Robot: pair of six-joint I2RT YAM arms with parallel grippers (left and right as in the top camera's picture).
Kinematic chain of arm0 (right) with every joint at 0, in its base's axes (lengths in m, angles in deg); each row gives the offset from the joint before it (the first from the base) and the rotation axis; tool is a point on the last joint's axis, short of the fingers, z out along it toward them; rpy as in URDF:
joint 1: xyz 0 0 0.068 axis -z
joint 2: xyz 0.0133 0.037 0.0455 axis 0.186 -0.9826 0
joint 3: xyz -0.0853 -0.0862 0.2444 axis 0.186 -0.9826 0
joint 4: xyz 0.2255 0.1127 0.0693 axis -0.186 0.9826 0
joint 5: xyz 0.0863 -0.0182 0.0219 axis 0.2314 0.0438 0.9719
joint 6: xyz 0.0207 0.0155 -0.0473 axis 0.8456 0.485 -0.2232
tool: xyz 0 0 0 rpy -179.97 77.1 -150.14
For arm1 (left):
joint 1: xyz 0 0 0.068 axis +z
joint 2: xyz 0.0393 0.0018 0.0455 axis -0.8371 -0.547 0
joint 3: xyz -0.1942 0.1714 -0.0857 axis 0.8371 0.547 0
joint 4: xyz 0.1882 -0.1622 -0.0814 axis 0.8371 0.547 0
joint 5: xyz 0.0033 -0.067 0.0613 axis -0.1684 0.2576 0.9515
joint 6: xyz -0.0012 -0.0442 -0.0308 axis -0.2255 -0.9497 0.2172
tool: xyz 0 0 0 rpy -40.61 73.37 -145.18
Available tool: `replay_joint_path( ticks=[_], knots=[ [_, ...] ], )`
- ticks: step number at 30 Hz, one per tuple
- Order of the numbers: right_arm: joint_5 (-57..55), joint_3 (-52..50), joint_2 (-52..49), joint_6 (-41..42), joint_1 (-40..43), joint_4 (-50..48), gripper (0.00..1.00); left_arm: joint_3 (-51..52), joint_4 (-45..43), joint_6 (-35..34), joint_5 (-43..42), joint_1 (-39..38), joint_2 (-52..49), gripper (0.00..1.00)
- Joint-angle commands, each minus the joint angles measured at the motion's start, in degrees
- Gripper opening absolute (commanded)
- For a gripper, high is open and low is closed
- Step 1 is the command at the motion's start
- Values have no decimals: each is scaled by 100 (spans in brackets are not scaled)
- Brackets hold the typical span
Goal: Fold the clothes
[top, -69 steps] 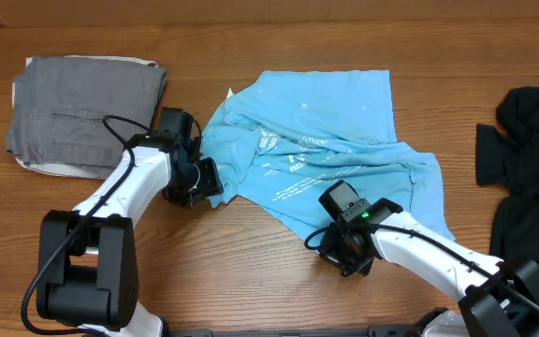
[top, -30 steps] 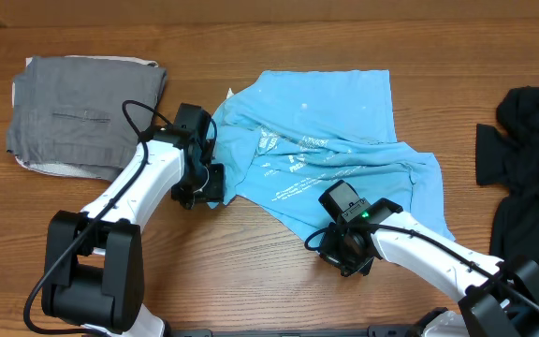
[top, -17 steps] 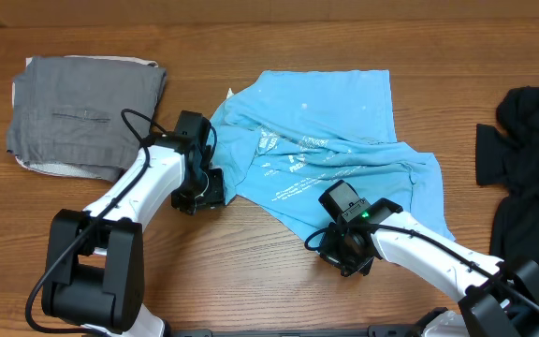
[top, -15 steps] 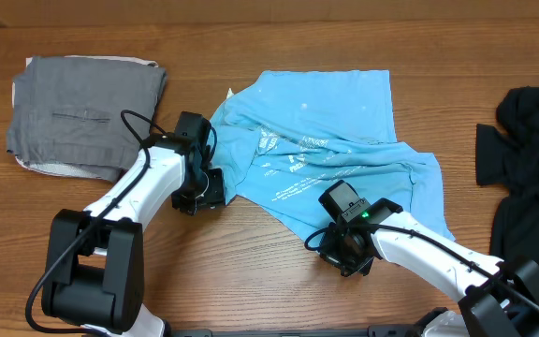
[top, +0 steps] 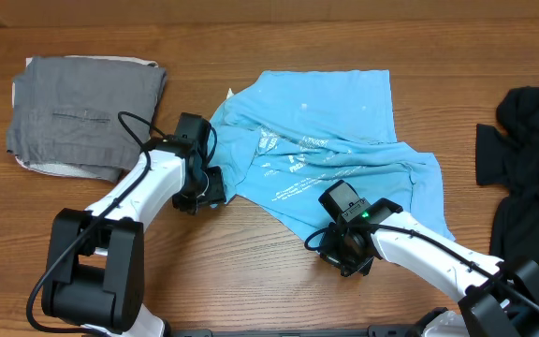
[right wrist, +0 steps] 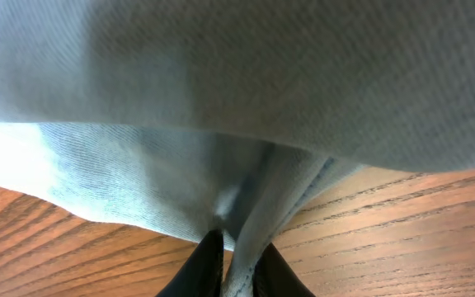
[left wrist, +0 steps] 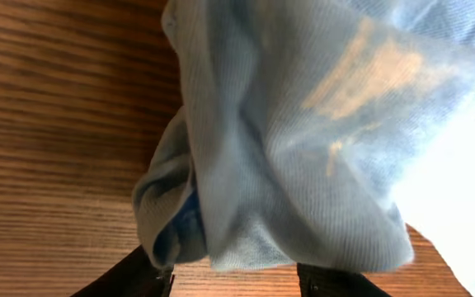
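The light blue T-shirt (top: 326, 131) lies rumpled near the middle of the tabletop (top: 251, 290), small white text uppermost and no fold made. By the look of it the job has barely begun, with flattening still to come. The left hand (left wrist: 233, 280) has its fingers apart around a bunched edge of the shirt, but whether it grips cannot be told. The right hand (right wrist: 239, 264) pinches the near hem between narrow fingers. A grey garment (top: 82, 112) lies folded beyond the left arm, and dark clothes (top: 527, 159) are heaped at the opposite edge. No container is in view.
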Motion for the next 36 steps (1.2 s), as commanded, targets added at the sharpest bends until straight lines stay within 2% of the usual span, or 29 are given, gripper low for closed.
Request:
replay_joint_path(
  ticks=[1, 13, 26, 31, 35, 36],
  knots=[
    [-234, -214, -256, -13, -44, -85, 16, 227, -122, -149, 79, -4, -26, 50],
    [-234, -214, -256, -15, -44, -81, 16, 295, -420, -229, -179, -4, -26, 36],
    [-234, -214, -256, -13, -44, -85, 17, 295, -417, -181, -168, -4, -26, 36],
    [-234, -214, -256, -13, -44, -85, 17, 295, -420, -181, -166, -4, -26, 24],
    [-234, -214, -256, -13, -44, -85, 17, 295, -420, -164, -166, -4, -26, 21],
    [-234, -214, -256, -13, -44, -85, 17, 295, -417, -164, -166, -4, -26, 17]
  ],
)
